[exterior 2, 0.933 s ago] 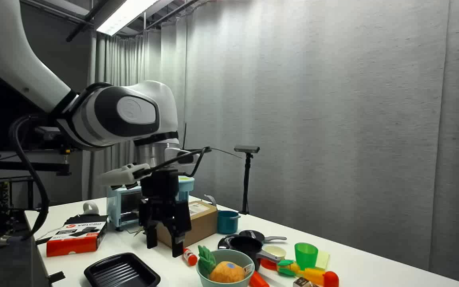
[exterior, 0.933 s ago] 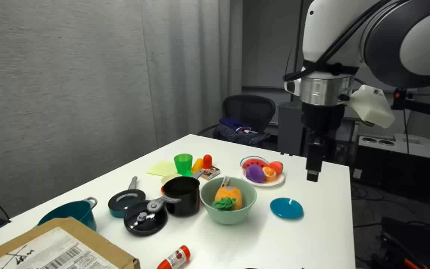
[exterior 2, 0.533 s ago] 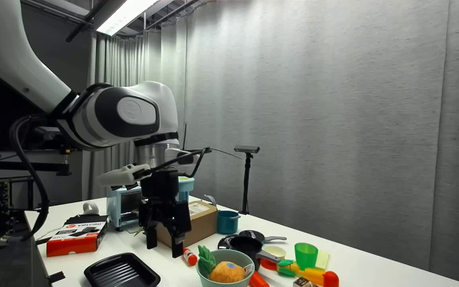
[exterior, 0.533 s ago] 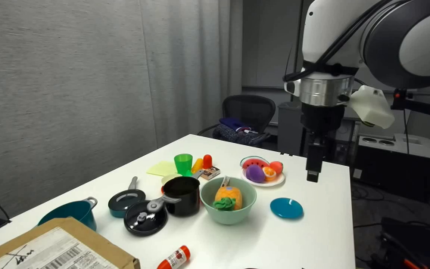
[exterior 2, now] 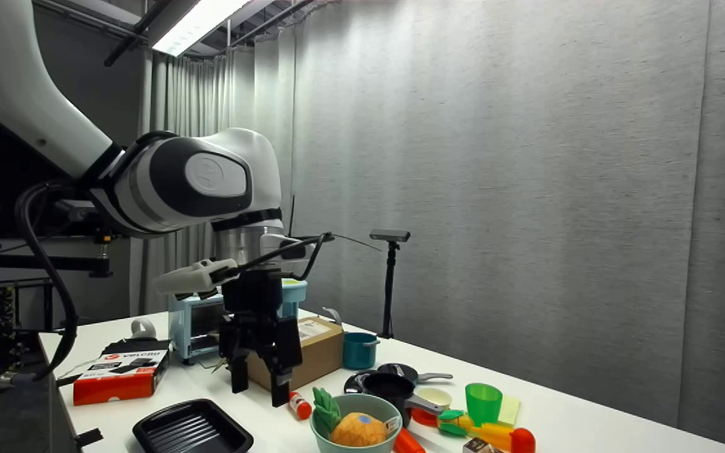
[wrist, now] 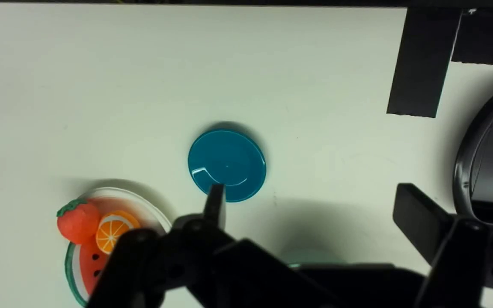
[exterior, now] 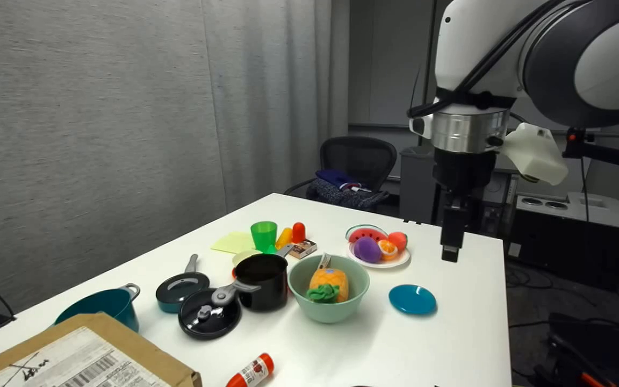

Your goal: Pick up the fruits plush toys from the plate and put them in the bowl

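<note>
White plate [exterior: 402,260] of plush fruits [exterior: 369,250], pineapple [exterior: 331,282] in green bowl [exterior: 328,313], gripper [exterior 2: 260,390] spread

In an exterior view the plate [exterior: 396,263] sat toward the back of the table [exterior: 449,344] with the fruits [exterior: 371,249] bunched on it, and the disc [exterior: 412,299] was out front of it, right of the bowl [exterior: 328,312]. The bowl had a pineapple [exterior: 331,280] in it, and the pot [exterior: 269,288] was just left of that, with the lid [exterior: 210,318] and pan [exterior: 179,286] further left. The box [exterior: 81,357] was way down front left, the tube [exterior: 253,371] to its right, the cup [exterior: 264,235] behind the pot.
</note>
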Motion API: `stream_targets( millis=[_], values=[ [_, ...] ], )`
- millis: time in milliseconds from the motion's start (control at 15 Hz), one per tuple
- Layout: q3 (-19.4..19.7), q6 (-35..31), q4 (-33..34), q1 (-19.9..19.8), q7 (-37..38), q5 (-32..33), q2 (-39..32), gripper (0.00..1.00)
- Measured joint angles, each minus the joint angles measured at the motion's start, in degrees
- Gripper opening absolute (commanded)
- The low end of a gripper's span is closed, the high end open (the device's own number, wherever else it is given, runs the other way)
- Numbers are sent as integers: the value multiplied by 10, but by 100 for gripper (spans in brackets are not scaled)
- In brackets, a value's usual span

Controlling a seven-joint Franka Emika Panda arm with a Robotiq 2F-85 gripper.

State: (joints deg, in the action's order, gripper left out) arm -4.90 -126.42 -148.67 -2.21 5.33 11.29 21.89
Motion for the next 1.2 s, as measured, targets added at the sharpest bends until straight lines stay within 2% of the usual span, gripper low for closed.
stream_targets(
  millis=[200,400,800,1000,1200],
  values=[
    [7,-11,3,-2,12,1,-2,100],
    [26,-59,23,-15,18,2,-19,100],
    [72,-147,111,-56,29,4,-131,100],
    [82,-150,158,-61,38,4,-187,100],
    [81,-150,169,-61,41,4,-198,100]
  ],
)
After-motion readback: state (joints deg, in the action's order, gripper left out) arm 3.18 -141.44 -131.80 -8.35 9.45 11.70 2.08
